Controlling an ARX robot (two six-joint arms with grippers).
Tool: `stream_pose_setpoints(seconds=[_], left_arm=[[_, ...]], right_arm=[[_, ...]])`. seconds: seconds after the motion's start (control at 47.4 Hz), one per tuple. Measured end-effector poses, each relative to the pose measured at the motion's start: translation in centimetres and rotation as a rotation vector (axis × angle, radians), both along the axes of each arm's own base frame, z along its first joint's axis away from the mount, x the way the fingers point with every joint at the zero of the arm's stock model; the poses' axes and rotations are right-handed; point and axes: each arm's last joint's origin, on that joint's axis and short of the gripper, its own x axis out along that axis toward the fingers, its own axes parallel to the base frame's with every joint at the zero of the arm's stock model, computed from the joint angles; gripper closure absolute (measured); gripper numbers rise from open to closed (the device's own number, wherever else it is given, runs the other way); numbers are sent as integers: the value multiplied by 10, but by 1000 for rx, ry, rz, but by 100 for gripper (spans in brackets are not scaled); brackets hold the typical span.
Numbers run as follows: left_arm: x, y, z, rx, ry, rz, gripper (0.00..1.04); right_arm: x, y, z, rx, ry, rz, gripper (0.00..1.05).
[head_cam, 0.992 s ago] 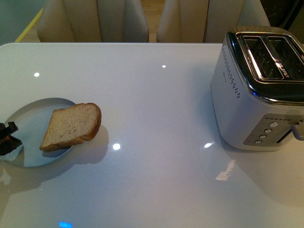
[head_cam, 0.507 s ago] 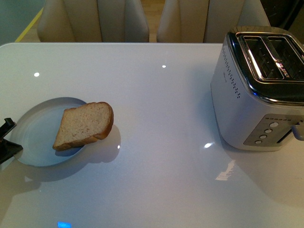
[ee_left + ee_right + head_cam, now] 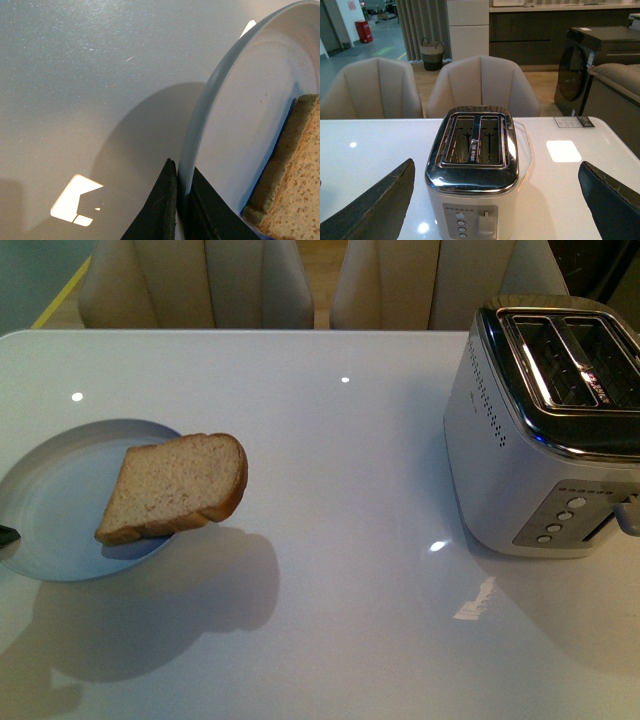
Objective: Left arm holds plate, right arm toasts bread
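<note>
Bread (image 3: 175, 488): one light brown wholemeal slice, grainy crumb, darker golden crust, rounded top, flat bottom edge. It lies on the plate (image 3: 50, 490), rounded end overhanging the rim on the toaster side. Plate is round, shallow and smooth, pale blue-grey with a raised rim, well apart from the toaster (image 3: 540, 430) to its left, and throws a broad shadow on the glossy white table (image 3: 340, 540). Left gripper (image 3: 183, 172) is black and wedge-tipped, jaws clamped on the plate rim on the side far from the toaster. Right gripper (image 3: 496, 167) has dark rough-edged fingers spread wide, holding nothing, facing the toaster's button side. Toaster is a boxy white body with a chrome top and two long slots. Beige padded chairs (image 3: 482, 82) stand behind the toaster.
</note>
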Motion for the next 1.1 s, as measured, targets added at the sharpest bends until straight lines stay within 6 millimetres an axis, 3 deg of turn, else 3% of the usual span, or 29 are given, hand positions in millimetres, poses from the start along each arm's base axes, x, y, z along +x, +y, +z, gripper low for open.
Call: stream_pose_setpoints(seconds=[0.106,0.338,0.528,0.549,0.591,0.823,1.097], left_arm=[[-3,-5,22,-5,-24,-6,102],[-10,-28,92,21,-91,-33,102],[-21,-66,146,12,-151,-51,102],[-23,-82,159,4,-161,-68,102],[-24,-93,166,1,-169,-78,102],[-27,-143,189,-24,-177,-131,102],[-34,-167,189,-81,-144,-119,102]], right_arm=[[0,0,0,0,0,0,9],[0,0,0,0,0,0,9],[0,0,0,0,0,0,9],[0,0,0,0,0,0,9],[0,0,0,0,0,0,9],[0,0,0,0,0,0,9],[0,0,0,0,0,0,9]])
